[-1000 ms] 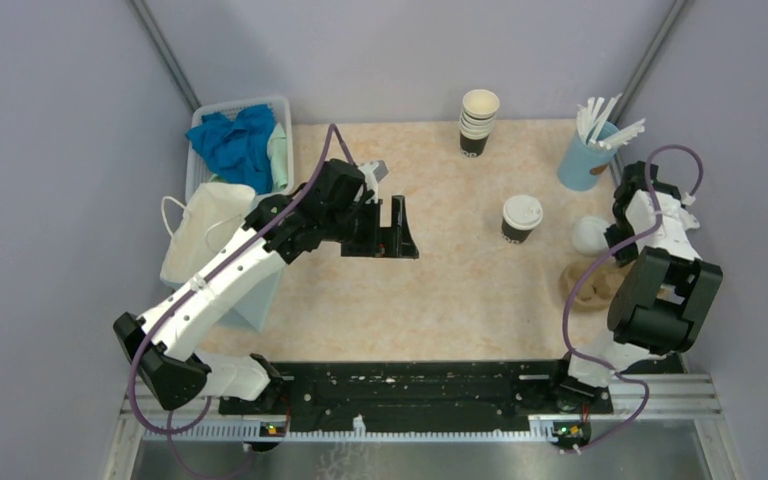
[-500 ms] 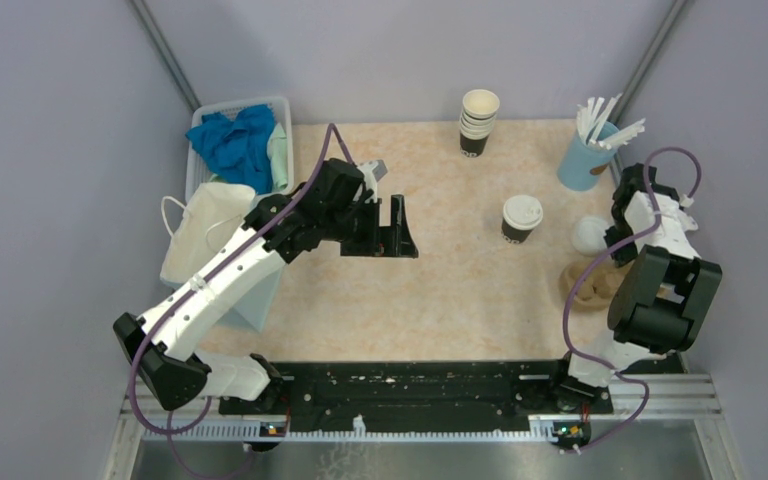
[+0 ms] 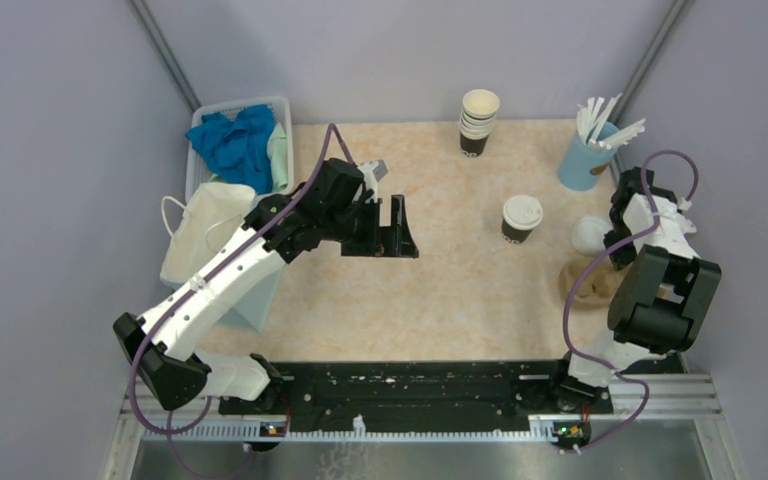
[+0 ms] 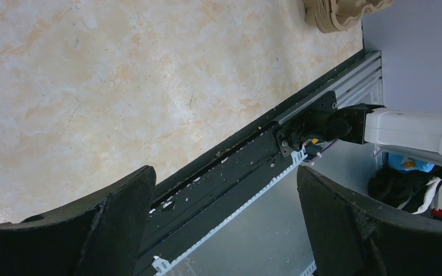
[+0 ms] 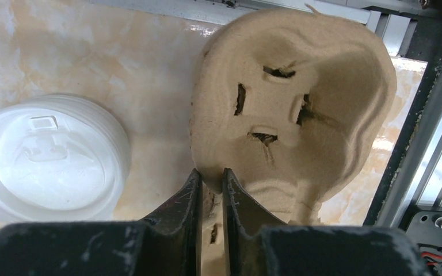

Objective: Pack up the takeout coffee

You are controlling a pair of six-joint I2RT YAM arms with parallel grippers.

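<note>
As coffee (image 3: pixel 521 218) stays, R fingers (image 5: pixel 194 190) pinch carrier (image 5: pixel 299 103)

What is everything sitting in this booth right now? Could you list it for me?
takeout coffee: one, dark brown cup with white lid, right of table centre
empty cups: one stack, dark with cream rims, far edge
loose lids: white, stacked, count unclear, beside the carriers
cup carriers: one stack, brown pulp, right side
blue cup: one, holding white sticks, far right
basket: one, white, holding blue cloths, far left corner
paper bag: one, white, left edge
table: one, beige marbled
left gripper: black, open, empty, above the table
right gripper: black, shut on a carrier's rim
</note>
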